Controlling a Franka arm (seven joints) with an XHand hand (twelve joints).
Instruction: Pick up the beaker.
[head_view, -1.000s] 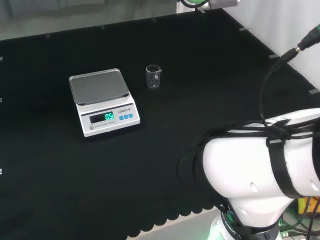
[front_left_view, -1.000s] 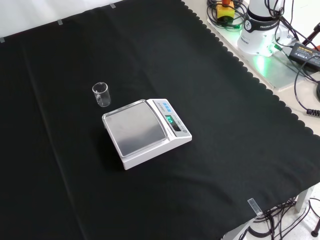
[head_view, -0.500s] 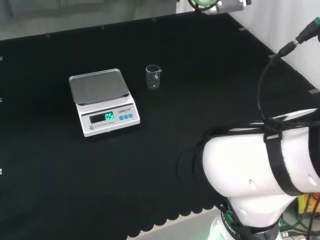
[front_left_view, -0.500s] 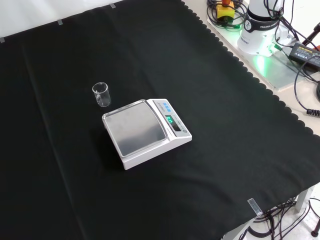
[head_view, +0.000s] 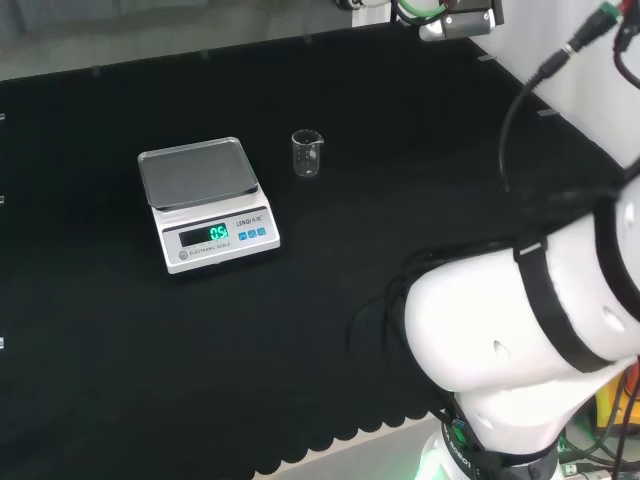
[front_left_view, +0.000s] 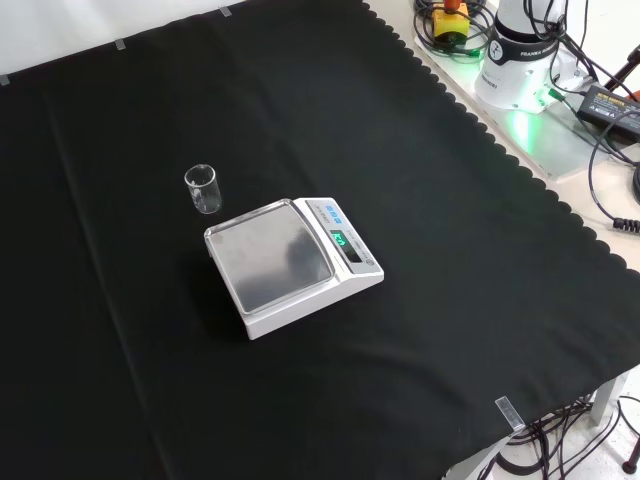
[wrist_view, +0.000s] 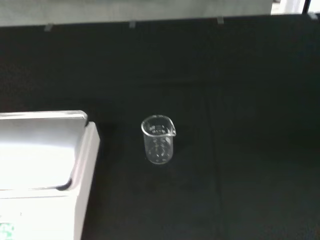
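A black cloth (head_view: 100, 380) covers most of the bench. It is matte and smooth, with a scalloped edge on the side near the arm's base.

The arm (head_view: 520, 330) is made of rounded, glossy white links, banded with black straps and trailed by dark cables. Its far end (head_view: 455, 15) reaches the top edge of the head view as a grey and black piece with a green glow. Whether the hand is open or closed, and whether it holds anything, cannot be told from these views. Nothing touches either object on the cloth.

The scale (head_view: 205, 203) is a low white plastic box with a sloped front that carries a green lit display and small blue buttons. On top sits a flat, square pan of dull grey metal with rounded corners and a slightly raised rim. From the wrist camera its corner looms close, off to one side of the hand's line of sight.

The beaker (head_view: 307, 153) is a small, straight-sided cylinder of clear glass with a pouring lip and faint printed marks on its wall. The dark cloth shows through it. It stands upright on the cloth, out ahead of the wrist camera and well apart from the hand. It is just beside the scale, with a strip of bare cloth between them.
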